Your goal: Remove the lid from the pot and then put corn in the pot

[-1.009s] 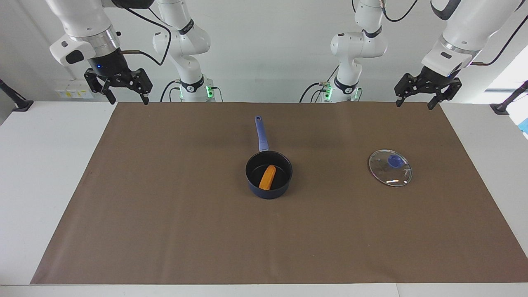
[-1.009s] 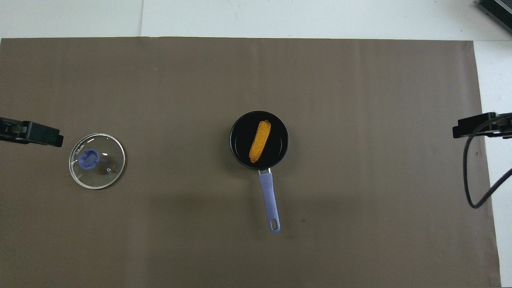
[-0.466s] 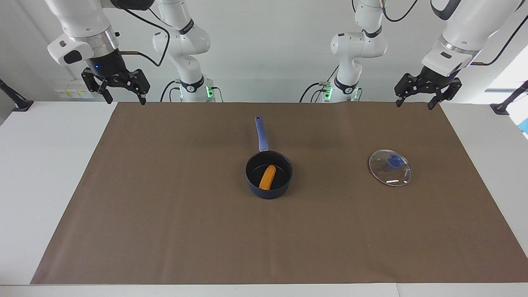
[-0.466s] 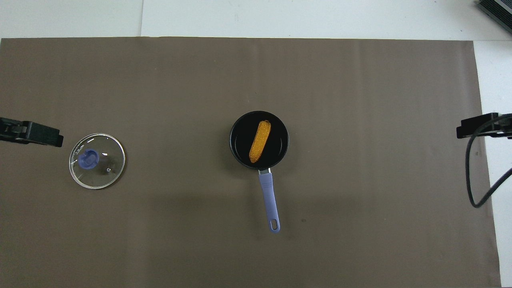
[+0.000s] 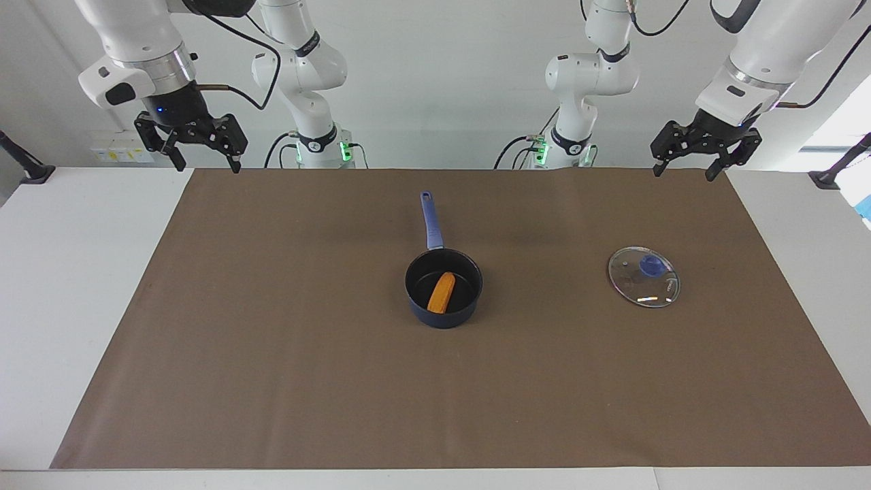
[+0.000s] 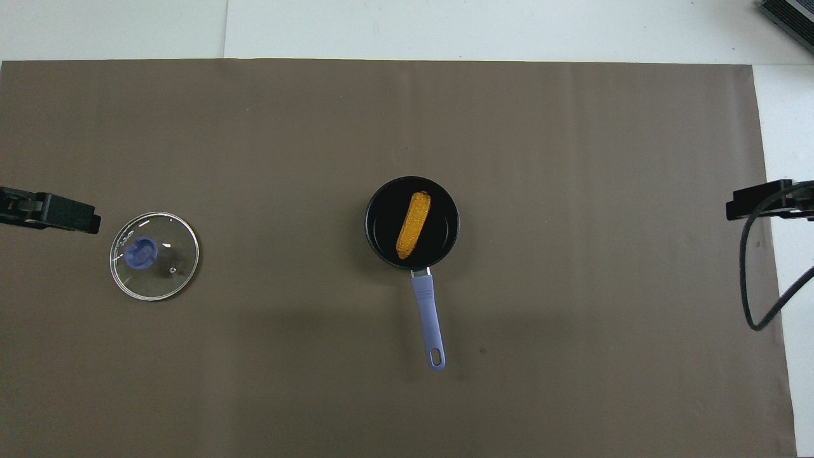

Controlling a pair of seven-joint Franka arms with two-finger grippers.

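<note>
The dark blue pot [image 5: 444,288] [image 6: 412,221] stands mid-table, its long handle [image 5: 431,220] pointing toward the robots. Inside it lies the yellow-orange corn [image 5: 441,292] [image 6: 413,224]. The clear glass lid [image 5: 644,276] [image 6: 154,256] with its blue knob lies flat on the mat toward the left arm's end, apart from the pot. My left gripper [image 5: 687,167] hangs open and empty, raised over the mat at the left arm's end. My right gripper [image 5: 202,163] is raised at the right arm's end, open and empty. In the overhead view only a dark tip of each gripper shows.
A brown mat [image 5: 286,354] covers most of the white table [image 5: 61,272]. A black cable [image 6: 753,299] loops down by the right arm's end. A dark object [image 6: 792,16] sits at the table's corner farthest from the robots at that end.
The right gripper has hardly moved. Pot, corn, lid and left gripper have not moved.
</note>
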